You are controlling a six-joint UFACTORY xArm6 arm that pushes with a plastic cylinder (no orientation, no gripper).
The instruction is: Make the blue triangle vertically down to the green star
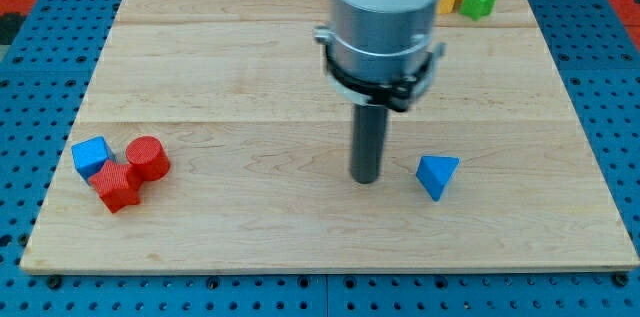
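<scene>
My tip (365, 179) stands just left of the blue triangle (438, 175), apart; there is no claw. The green star (479, 0) lies far above at the worktop (250, 57) top. The triangle seems nearly below it.

blue triangle (438, 175) | green block (479, 0) | red cylinder (148, 158) | pale wood board (250, 47)

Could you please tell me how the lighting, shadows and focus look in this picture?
Camera view: even, soft light, no glare on the pale wooden board; no visible shadows under the blue triangle block or my tip; blocks look sharp, while the grey arm housing is close and slightly soft.
</scene>
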